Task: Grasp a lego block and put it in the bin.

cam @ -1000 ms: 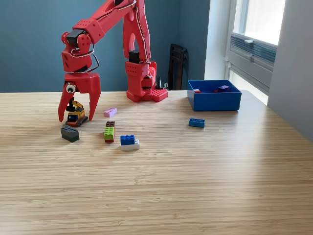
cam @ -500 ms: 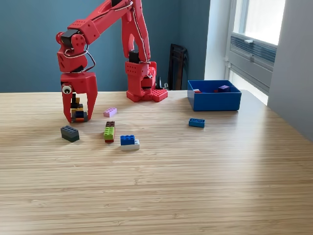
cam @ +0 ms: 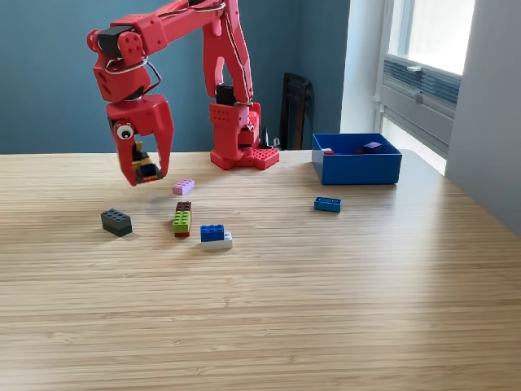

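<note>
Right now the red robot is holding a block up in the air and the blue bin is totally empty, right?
Not quite. The exterior view shows the gripper holding a yellow and black block off the table, but the blue bin is not empty: a purple block and something small and red already lie inside.

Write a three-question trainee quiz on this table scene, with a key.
1. True or false: the gripper holds a block above the table.
2. Which block lies nearest the bin? A) dark grey block B) lone blue block C) pink block
3. Fill in: the blue-on-white stack lies to the exterior view's ____ of the green-and-brown stack.

Key: 1 true; 2 B, the lone blue block, not the dark grey block or pink block; 3 right.
</note>
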You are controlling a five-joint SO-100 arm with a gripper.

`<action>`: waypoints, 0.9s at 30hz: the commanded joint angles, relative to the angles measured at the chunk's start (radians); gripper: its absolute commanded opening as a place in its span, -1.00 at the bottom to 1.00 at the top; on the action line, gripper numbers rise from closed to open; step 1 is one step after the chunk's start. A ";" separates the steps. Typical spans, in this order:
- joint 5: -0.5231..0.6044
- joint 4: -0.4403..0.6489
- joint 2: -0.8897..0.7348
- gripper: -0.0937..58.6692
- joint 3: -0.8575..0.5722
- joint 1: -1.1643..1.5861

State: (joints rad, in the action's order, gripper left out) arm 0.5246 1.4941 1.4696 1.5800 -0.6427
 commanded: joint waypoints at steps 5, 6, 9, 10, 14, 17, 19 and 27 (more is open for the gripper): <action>0.011 0.170 0.040 -0.99 -0.199 0.365; 0.009 0.175 0.040 -0.99 -0.199 0.426; 0.000 0.176 0.038 -0.99 -0.172 0.621; 0.002 0.176 0.038 -0.99 -0.163 0.689; 0.029 0.176 0.037 -0.99 -0.152 0.956; 0.052 0.178 0.037 -0.99 -0.161 1.155; 0.049 0.181 0.037 -0.99 -0.175 1.272; -0.014 0.212 0.035 -0.99 -0.264 1.551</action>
State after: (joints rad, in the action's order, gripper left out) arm 0.5308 1.6751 1.4680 1.4189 0.7716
